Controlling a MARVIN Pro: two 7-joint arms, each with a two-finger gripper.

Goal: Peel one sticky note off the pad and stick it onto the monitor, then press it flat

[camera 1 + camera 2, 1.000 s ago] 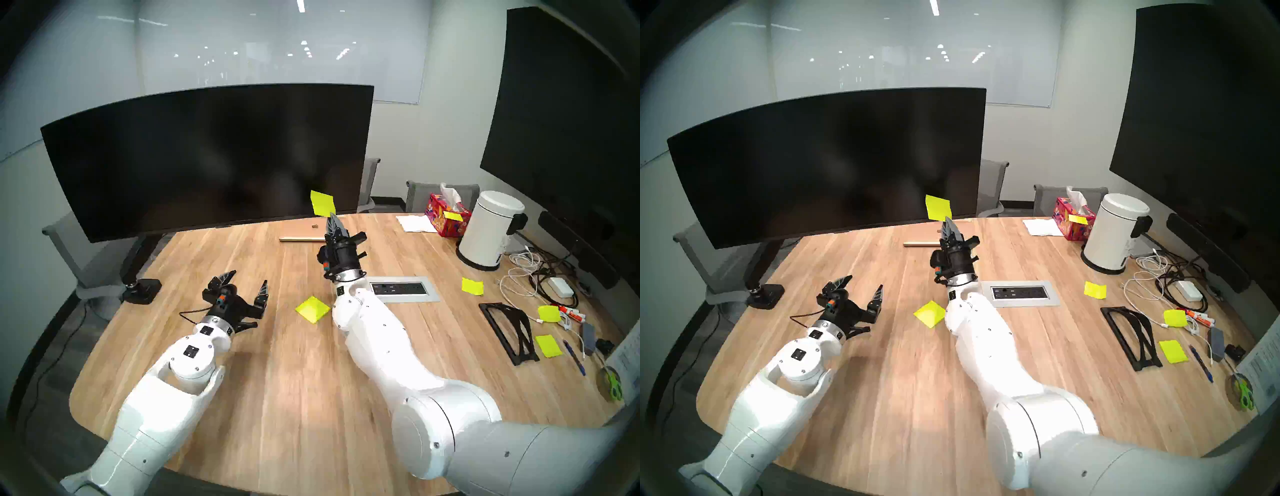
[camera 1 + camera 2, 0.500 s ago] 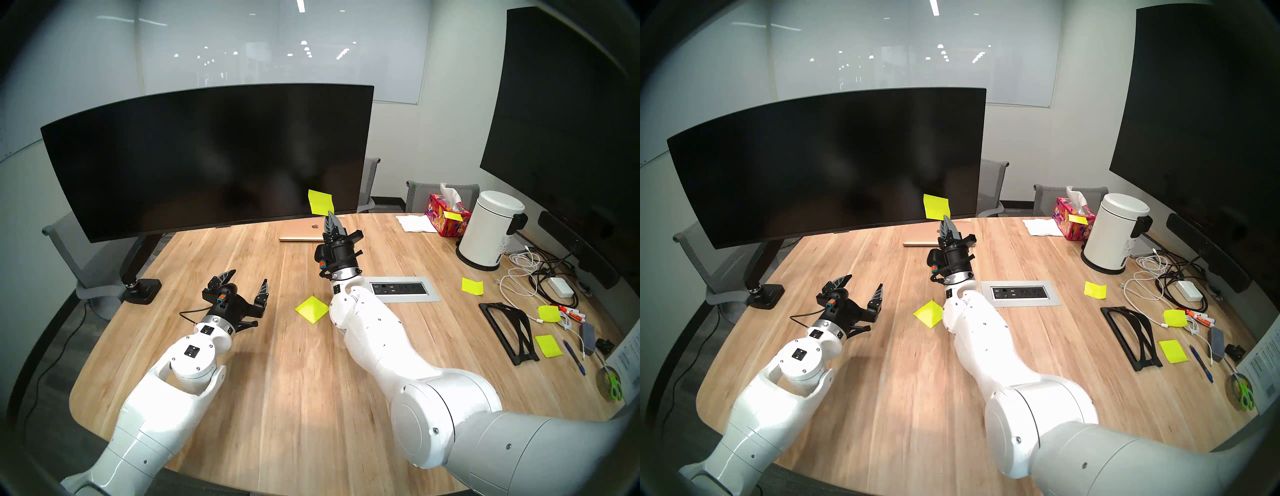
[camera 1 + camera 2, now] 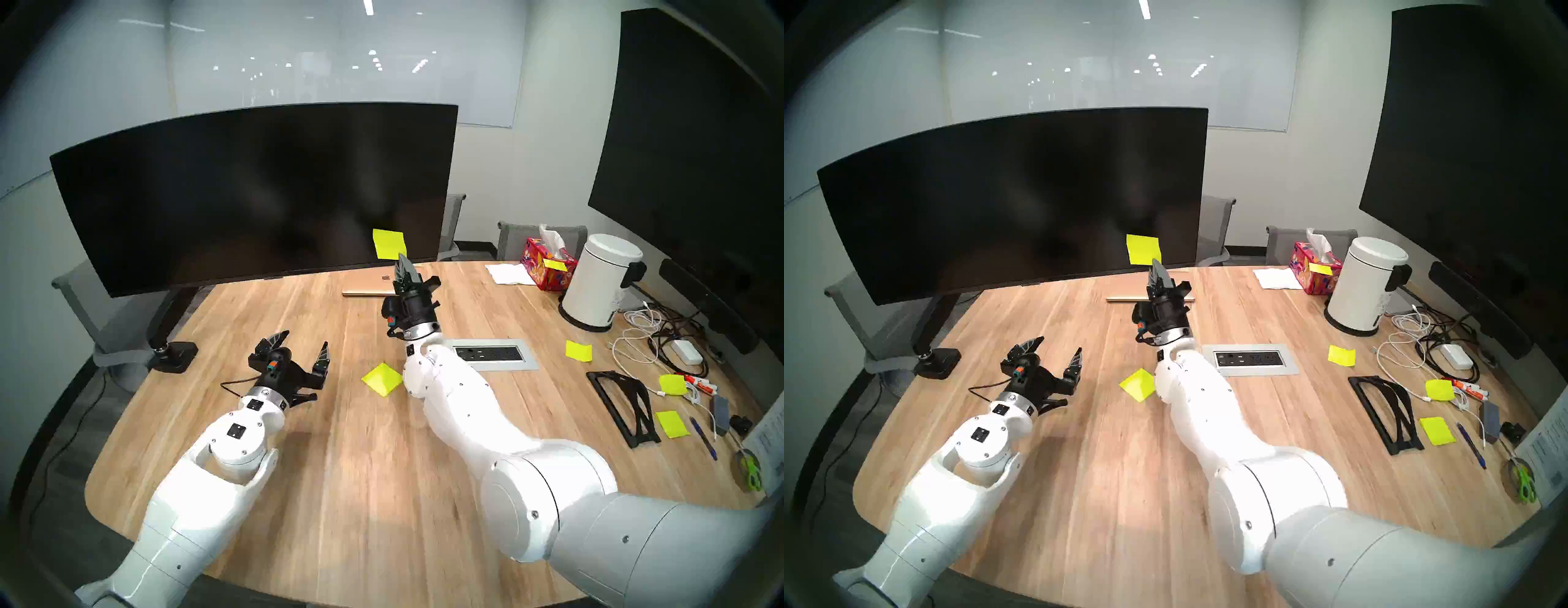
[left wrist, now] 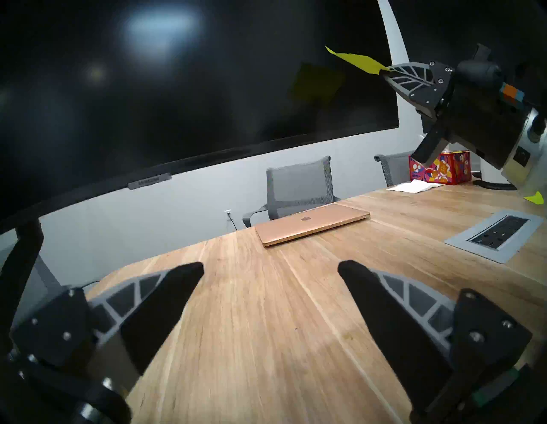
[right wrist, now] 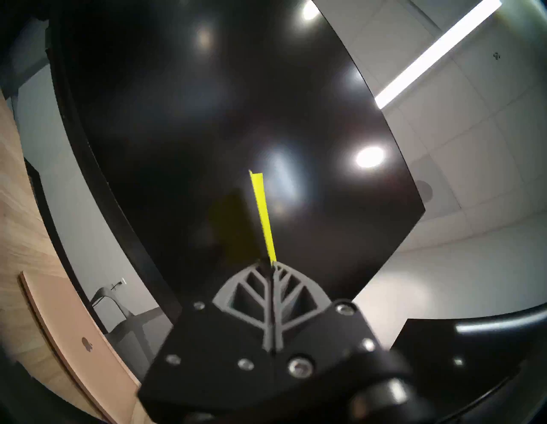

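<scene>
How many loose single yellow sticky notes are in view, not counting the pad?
5: sticky note in right gripper; tissue box note; three on the table's right side. Clutter may hide others.

arms: glossy white, screwed | grippers: black, grey ribbed fingers (image 4: 414, 299) | orange-teal connector

Right hand (image 3: 400, 256) clamped, raised; left hand (image 3: 302, 344) spread.

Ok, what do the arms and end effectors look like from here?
Both arms are glossy white with rounded joints and small black square patches. Each end effector, left and right, has a black body, grey leaf-ribbed fingers, an orange-and-teal connector and a thin black cable.
</scene>
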